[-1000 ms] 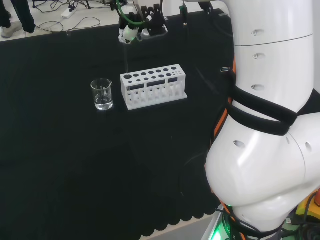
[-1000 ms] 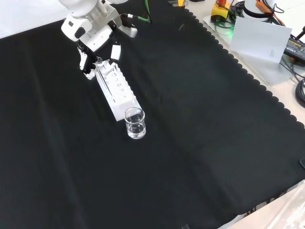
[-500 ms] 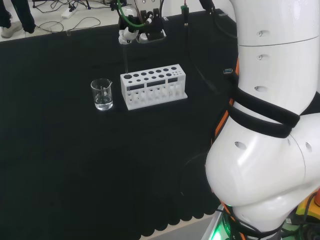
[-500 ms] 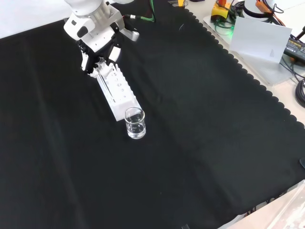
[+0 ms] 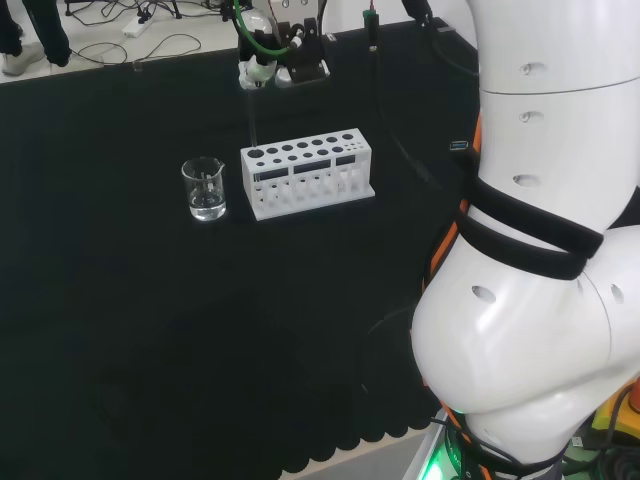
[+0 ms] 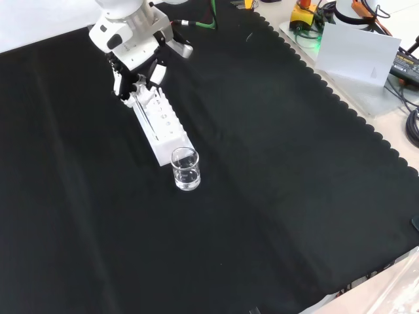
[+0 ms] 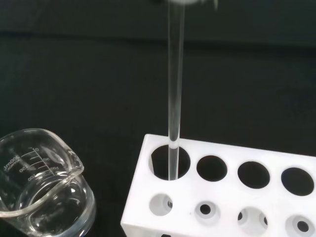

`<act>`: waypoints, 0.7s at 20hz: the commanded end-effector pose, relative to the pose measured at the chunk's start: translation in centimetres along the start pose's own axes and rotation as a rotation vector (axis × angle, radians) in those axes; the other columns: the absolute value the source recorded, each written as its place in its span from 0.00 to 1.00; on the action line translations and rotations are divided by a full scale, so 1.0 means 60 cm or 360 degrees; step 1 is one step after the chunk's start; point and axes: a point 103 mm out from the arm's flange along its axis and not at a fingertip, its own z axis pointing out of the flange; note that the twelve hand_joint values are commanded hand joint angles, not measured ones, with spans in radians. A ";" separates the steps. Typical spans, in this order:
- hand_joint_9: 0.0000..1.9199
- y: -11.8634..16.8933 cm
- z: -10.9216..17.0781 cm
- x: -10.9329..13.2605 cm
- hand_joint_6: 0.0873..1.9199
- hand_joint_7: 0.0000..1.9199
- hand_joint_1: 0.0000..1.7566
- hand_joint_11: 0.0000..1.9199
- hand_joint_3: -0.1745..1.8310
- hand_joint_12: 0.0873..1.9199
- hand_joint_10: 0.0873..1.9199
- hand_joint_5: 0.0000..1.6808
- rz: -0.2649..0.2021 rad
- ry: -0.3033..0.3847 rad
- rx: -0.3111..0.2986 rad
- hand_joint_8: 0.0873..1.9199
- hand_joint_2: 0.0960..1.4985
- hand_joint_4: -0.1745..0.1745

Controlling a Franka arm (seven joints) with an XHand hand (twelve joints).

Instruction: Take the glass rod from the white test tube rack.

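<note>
My hand [image 6: 134, 62] hung over the far end of the rack [image 6: 162, 123] in the front view, its fingers curled in round the top of the glass rod [image 7: 175, 94]. From that side the rod itself was hard to pick out against the white of the rack, and I could not tell there how deep it sat.

The wrist view settled it: the rod stood upright with its lower end inside the rack's [image 7: 222, 192] corner hole, the one nearest the beaker [image 7: 42, 190], so it had not cleared the rack. It passed down through the hole's middle without leaning on the rim that I could see. The other holes in that view showed nothing standing in them.

The head view gave the layout on the desk [image 5: 150, 330]. The rack [image 5: 306, 172] lay lengthwise with the beaker [image 5: 204, 189] just beside its left end, apart from it. My hand [image 5: 282, 50] sat above and behind that same end, and the rod [image 5: 252, 118] showed as a faint line running down to the rack's leftmost hole. The beaker looked to hold a little clear liquid.
</note>
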 end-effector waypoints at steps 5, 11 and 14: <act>0.94 -0.042 -0.054 0.019 0.40 0.83 0.69 0.90 0.56 0.31 0.34 0.75 0.0020 -0.0113 -0.0284 0.42 0.30 0.00; 0.96 -0.060 -0.084 0.030 0.37 0.85 0.69 0.91 0.57 0.32 0.32 0.78 0.0011 -0.0160 -0.0290 0.40 0.28 0.00; 0.97 -0.070 -0.098 0.032 0.37 0.85 0.69 0.91 0.57 0.32 0.32 0.78 0.0007 -0.0183 -0.0275 0.39 0.27 0.00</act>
